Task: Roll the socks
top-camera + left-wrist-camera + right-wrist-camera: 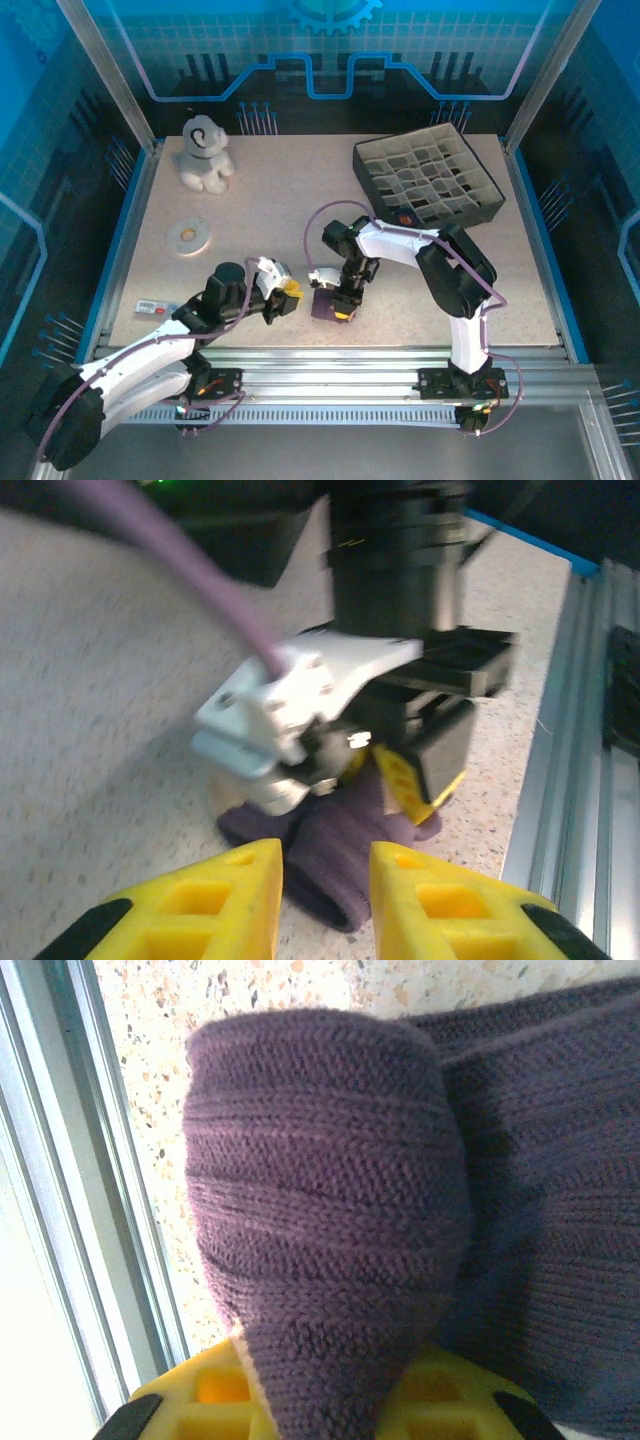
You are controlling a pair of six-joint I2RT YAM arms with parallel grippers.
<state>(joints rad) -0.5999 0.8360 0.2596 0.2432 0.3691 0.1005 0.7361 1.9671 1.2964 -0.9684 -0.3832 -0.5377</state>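
Note:
The socks (322, 306) are a bunched purple knit bundle on the table near the front edge, and their cuffs and toes are hidden. My right gripper (342, 303) points down and is shut on the socks. In the right wrist view a fold of the socks (320, 1190) runs down between its yellow fingers (200, 1400). My left gripper (289, 296) sits just left of the bundle. In the left wrist view the left gripper (326, 880) is open, with the socks (340, 850) lying just beyond its tips and nothing gripped. The right gripper (400, 775) hangs over the bundle there.
A grey plush toy (205, 155) sits at the back left. A white tape ring (187, 237) lies in front of it. A black divided tray (428, 180) stands at the back right. A small label (153, 306) lies at the left front. The metal rail (380, 350) runs close in front of the socks.

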